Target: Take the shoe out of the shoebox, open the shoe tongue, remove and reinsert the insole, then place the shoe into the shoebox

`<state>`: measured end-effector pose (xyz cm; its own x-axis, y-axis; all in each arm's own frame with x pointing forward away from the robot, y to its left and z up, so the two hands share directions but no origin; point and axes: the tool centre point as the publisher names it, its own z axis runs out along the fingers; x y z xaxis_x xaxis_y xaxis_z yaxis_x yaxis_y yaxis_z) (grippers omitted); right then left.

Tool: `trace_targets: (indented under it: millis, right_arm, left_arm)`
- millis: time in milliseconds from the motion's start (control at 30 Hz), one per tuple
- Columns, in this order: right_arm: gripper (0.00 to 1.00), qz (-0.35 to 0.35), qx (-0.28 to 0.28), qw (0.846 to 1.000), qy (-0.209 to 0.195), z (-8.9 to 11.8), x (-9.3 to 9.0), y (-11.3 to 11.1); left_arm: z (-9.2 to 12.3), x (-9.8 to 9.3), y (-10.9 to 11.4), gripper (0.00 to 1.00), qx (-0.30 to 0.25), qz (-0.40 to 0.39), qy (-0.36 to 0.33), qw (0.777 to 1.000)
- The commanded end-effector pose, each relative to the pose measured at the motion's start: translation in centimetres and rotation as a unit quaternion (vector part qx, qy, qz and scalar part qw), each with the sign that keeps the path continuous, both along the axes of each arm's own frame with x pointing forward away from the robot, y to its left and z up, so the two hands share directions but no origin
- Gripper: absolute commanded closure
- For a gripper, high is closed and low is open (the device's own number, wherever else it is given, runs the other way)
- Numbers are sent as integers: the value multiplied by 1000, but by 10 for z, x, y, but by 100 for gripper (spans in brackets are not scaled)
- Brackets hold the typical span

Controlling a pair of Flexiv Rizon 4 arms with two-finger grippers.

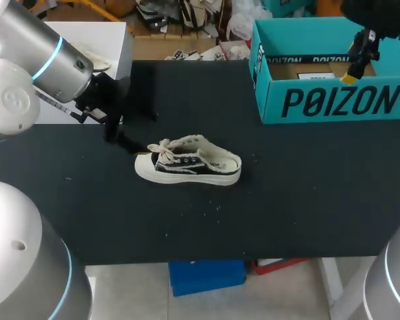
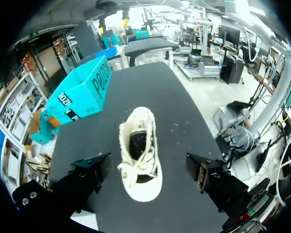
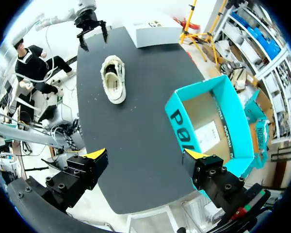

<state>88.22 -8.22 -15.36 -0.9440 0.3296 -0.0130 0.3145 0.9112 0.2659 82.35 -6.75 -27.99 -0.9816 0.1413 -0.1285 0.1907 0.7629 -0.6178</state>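
- The left gripper (image 2: 148, 171) hangs low over the left part of the black table (image 1: 307, 200), just beside the toe of the shoe. Its two fingers (image 2: 93, 169) are spread wide and hold nothing. In the left wrist view the toe lies in the gap between them, and neither finger touches it.
- The shoe (image 1: 187, 163) stands upright on its sole near the middle of the table. It is a low canvas sneaker in cream, with a dark side panel and a white sole. The toe points toward the left arm and the heel toward the right. Its laces are tied over the front and the dark inside shows through the mouth. It is well apart from the shoebox.
- The shoebox (image 1: 333, 100) sits at the far right of the table. It is teal, has no lid and is open upward. Inside it, only a brown cardboard floor with a white label (image 3: 209, 132) on it can be seen.
- The right gripper (image 3: 144, 158) hovers above the shoebox in the head view, near the box's right end. Its yellow-tipped fingers (image 3: 96, 155) stand far apart with nothing between them, and they touch neither the box nor the table.
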Motion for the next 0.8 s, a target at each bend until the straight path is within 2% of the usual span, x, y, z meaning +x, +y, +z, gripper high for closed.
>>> trace_targets:
  millis: [33,100,300,400,800]
  right_arm:
    - [0,17,36,996,-84,-22,-27,15]
    - [0,7,50,994,-102,-28,-34,26]
    - [0,12,74,990,-122,-45,-52,70]
    - [0,71,108,984,-119,-54,-60,104]
    - [0,71,108,984,-119,-54,-60,104]
  left_arm:
    - [-2,0,0,0,-2,0,-3,1000]
    - [-2,0,0,0,-2,0,-3,1000]
    - [-2,0,0,0,-2,0,-3,1000]
    - [-2,0,0,0,-2,0,-3,1000]
    - [-2,0,0,0,-2,0,-3,1000]
